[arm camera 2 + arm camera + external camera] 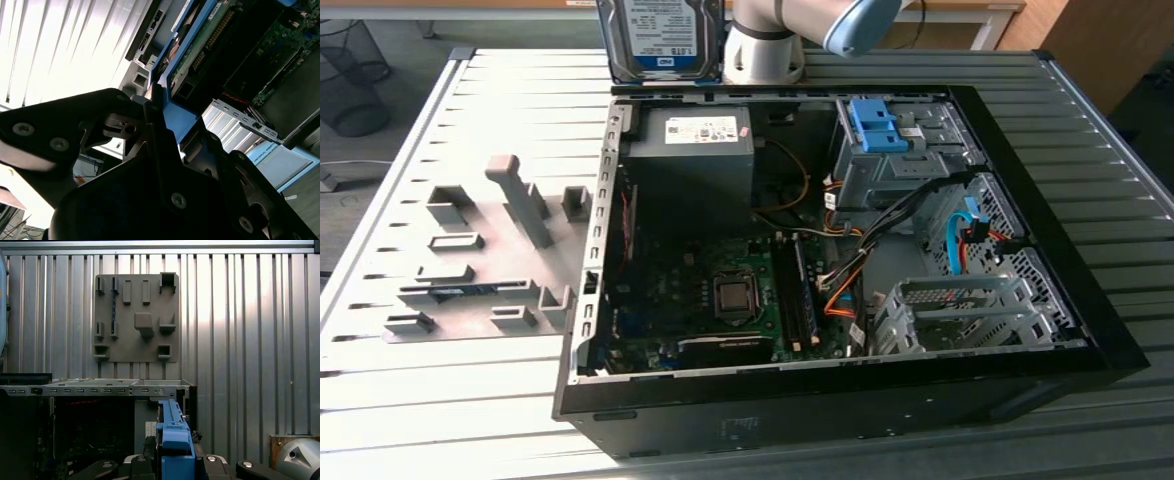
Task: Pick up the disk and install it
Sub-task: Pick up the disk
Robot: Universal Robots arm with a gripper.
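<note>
The disk [660, 35] hangs upright at the far edge of the open computer case [1067, 300], its white-and-blue label facing the exterior view. In the second wrist view my gripper [161, 117] is shut on the disk [197, 47], whose green circuit board and blue rail show between the dark fingers [145, 125]. In the first wrist view the disk's blue rail [174, 432] stands edge-on between the gripper's [175, 462] jaws, above the case's metal rim [95, 389].
Inside the case sit a drive bay with a bright blue latch [881, 125], a silver cage [961, 310], the power supply [691, 160] and motherboard [720, 300]. A grey fixture board [480, 250] lies on the ribbed metal table at the exterior view's left. The arm's base [761, 55] stands behind the case.
</note>
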